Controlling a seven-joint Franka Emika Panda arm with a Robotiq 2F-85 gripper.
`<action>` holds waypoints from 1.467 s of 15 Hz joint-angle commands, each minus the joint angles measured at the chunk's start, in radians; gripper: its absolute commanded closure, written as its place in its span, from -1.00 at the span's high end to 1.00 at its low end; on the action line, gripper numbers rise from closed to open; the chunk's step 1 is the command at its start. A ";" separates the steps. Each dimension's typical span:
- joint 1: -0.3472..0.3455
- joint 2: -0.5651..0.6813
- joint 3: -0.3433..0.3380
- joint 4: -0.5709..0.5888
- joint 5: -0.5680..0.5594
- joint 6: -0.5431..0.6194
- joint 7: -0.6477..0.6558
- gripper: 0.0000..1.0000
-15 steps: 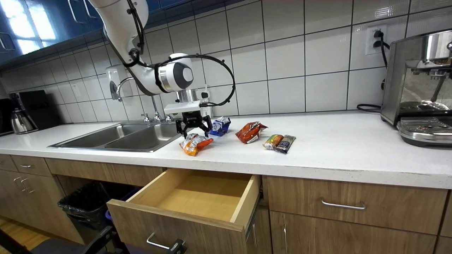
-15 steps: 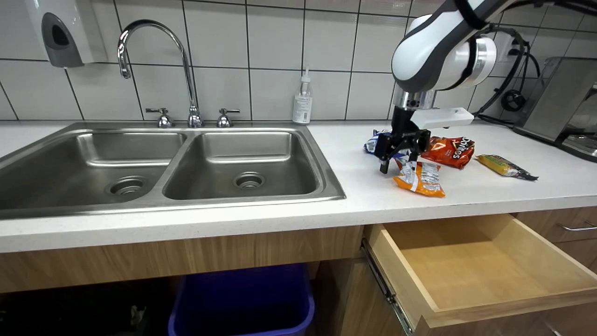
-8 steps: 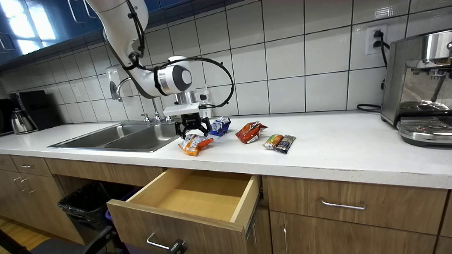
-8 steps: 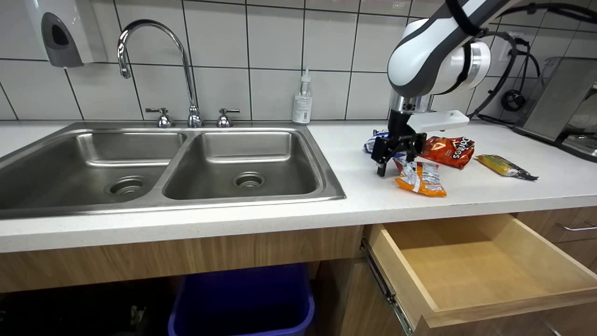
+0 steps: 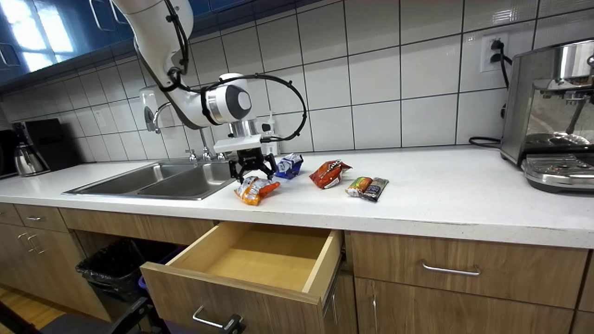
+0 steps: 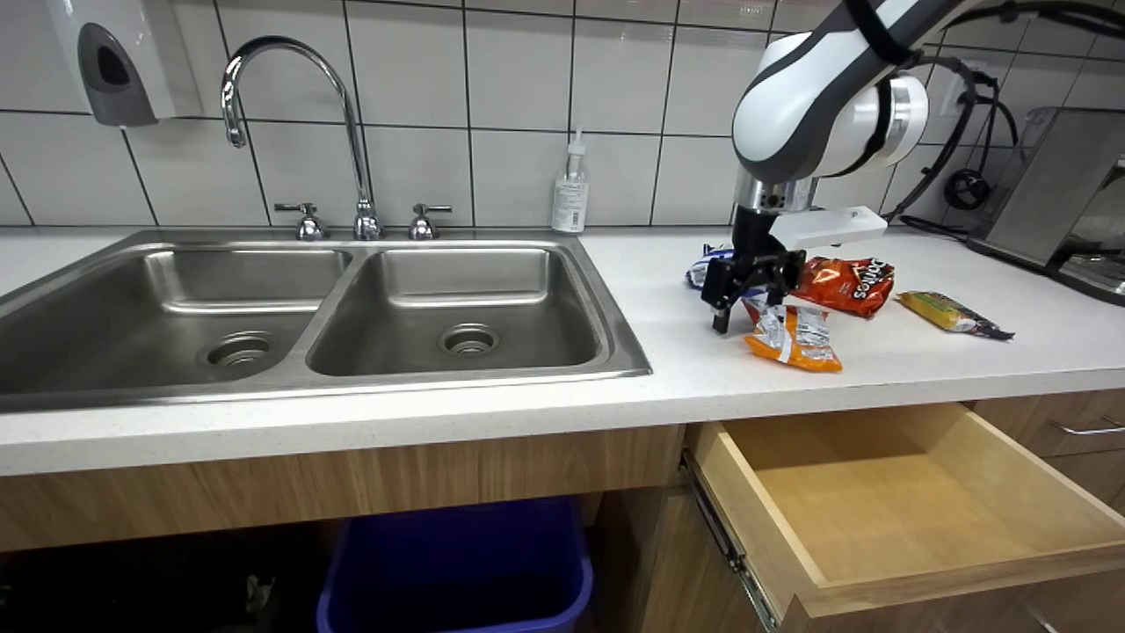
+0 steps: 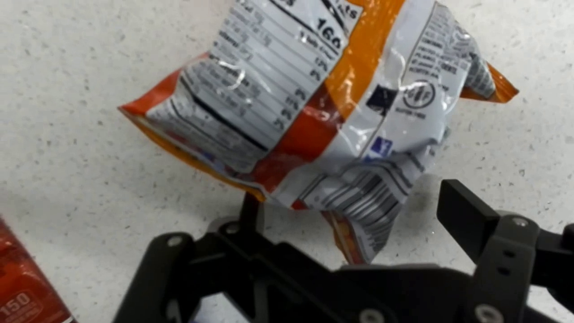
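On the white worktop (image 5: 445, 185), an orange-and-silver snack bag (image 7: 309, 107) lies beneath my hand (image 5: 255, 177), wide open and empty. In the wrist view, my fingers (image 7: 466, 217) flank only its barcoded end; I'd judge it best to straddle more bag, then squeeze softly.

Bag (image 5: 253, 190) on counter (image 5: 441, 195), sink (image 6: 328, 308) left, drawer (image 5: 232, 296) below
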State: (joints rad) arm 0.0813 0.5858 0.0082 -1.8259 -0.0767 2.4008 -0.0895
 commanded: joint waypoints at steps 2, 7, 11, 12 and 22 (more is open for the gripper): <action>0.002 -0.039 -0.006 -0.058 -0.028 0.008 0.027 1.00; 0.001 -0.057 -0.010 -0.102 -0.032 0.022 0.027 1.00; 0.003 -0.087 -0.012 -0.151 -0.040 0.043 0.025 1.00; 0.003 -0.098 -0.013 -0.168 -0.045 0.050 0.025 1.00; 0.000 -0.202 -0.014 -0.332 -0.083 0.093 0.021 1.00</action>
State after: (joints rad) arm 0.0812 0.4510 -0.0007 -2.0752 -0.1250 2.4689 -0.0883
